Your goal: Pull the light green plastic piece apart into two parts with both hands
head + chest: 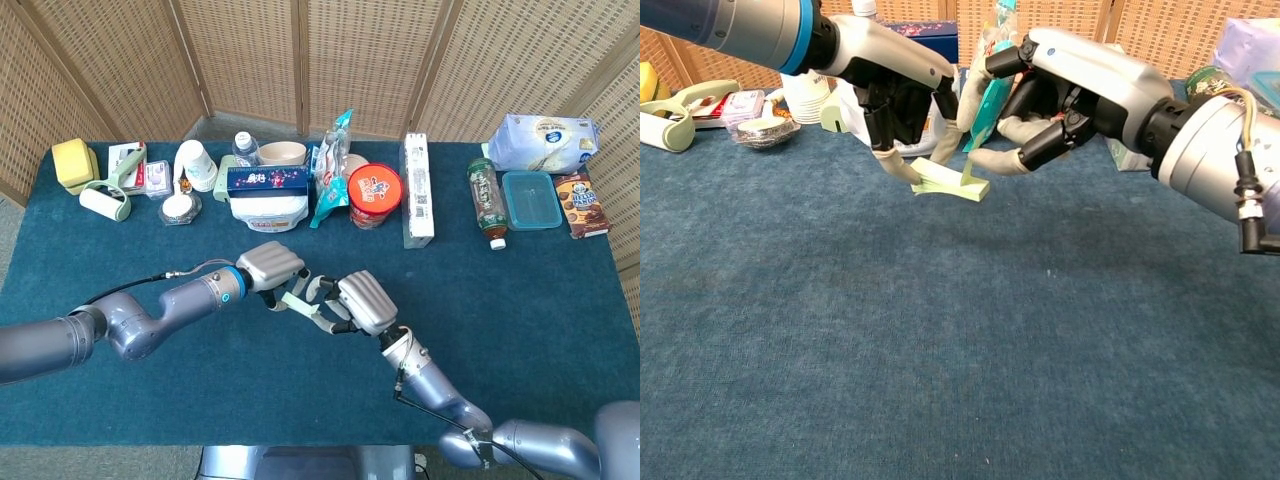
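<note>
The light green plastic piece hangs a little above the blue cloth, pinched at its left end by my left hand. A thin flap stands up at its right end. My right hand is right beside that end, fingers spread, one fingertip next to the flap; no grip on it shows. In the head view the piece lies between the left hand and the right hand near the table's middle.
Along the back edge stand a lint roller, a white cup, a white tub, a red-lidded can, a long white box, a bottle and a teal-lidded container.
</note>
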You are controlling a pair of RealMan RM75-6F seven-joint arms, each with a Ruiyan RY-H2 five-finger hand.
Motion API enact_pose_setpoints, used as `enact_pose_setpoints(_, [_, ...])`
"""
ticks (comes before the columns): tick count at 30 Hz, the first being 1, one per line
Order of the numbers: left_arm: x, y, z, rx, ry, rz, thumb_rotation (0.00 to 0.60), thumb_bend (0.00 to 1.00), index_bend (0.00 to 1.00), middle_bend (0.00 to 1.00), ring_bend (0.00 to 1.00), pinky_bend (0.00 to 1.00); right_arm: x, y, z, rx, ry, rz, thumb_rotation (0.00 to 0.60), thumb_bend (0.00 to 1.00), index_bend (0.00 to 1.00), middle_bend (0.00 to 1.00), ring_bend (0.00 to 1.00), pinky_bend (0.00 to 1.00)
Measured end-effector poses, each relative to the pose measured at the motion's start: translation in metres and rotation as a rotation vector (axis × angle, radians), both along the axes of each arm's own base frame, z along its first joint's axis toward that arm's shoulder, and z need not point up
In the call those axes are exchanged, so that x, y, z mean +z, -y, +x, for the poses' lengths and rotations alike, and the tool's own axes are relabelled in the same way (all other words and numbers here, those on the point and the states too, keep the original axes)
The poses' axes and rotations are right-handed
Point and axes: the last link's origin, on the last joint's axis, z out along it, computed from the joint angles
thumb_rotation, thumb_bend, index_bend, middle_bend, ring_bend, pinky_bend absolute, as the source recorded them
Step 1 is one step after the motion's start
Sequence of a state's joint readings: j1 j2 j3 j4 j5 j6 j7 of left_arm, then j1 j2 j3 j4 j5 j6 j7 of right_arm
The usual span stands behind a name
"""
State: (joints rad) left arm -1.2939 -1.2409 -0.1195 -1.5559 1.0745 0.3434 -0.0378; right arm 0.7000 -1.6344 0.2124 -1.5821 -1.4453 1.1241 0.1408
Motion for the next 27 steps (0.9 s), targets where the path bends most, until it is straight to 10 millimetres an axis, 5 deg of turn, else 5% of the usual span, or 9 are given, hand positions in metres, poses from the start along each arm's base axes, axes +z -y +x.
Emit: enact_pose_setpoints(27, [-0.002,0.002,0.0028,-0.009,-0.009,-0.008,0.6,0.35,0.6,1.0,1.0,1.0,-0.0022,0.0008,0.0048,0.001,0.012,-0.003,0.6,0.33,0.61,1.0,0.95,0.81])
